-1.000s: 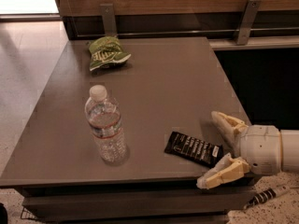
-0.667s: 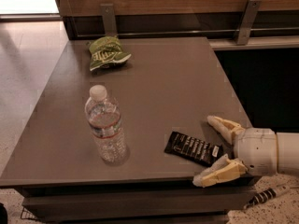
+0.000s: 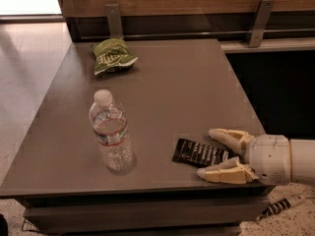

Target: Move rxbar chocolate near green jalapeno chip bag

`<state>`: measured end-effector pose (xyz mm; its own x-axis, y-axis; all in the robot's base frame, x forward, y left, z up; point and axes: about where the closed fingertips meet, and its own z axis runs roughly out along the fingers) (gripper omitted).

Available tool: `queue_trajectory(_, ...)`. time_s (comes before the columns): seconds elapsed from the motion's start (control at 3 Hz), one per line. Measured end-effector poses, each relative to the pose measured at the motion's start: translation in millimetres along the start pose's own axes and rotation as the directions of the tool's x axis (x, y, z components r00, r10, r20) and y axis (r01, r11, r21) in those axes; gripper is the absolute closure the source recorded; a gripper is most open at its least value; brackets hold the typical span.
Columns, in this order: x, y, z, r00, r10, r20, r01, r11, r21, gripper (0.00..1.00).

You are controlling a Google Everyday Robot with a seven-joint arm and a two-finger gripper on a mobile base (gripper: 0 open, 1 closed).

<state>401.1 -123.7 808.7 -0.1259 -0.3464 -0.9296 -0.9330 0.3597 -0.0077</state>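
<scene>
The chocolate bar (image 3: 194, 152) lies flat near the front right corner of the brown table (image 3: 187, 92). It is a thin black rectangular wrapper with small white lettering running along it. Its long side runs left to right and slants slightly towards the front edge at its right end.

The gripper (image 3: 206, 153) reaches in from the right at table level. Its two cream-coloured fingers (image 3: 229, 136) are spread apart, one behind the bar's right end and one in front of it, so that end sits between them. The jaws are released and not clamped on the wrapper. Whether the front finger touches the bar's edge cannot be told.

The green chip bag (image 3: 113, 57) lies at the far left of the table, well apart from the bar. It is crumpled and olive green, with pale lettering.

A clear plastic water bottle (image 3: 110, 132) with a white cap stands upright on the left half of the table, between the bag and the front edge, to the left of the bar.
</scene>
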Motion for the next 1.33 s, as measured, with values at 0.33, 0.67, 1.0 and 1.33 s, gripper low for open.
queue_trajectory(0.33,-1.2,0.8,1.1,1.000,-0.003,-0.001,0.003,1.0000,-0.003,0.72)
queue_trajectory(0.67,-2.4,1.6,2.3,1.000,-0.005,-0.001,0.005,1.0000,-0.005,0.95)
queue_trajectory(1.0,-3.2,2.1,3.0,1.000,-0.007,-0.002,0.007,1.0000,-0.007,1.00)
queue_trajectory(1.33,-3.2,2.2,3.0,1.000,-0.007,-0.002,0.007,1.0000,-0.007,1.00)
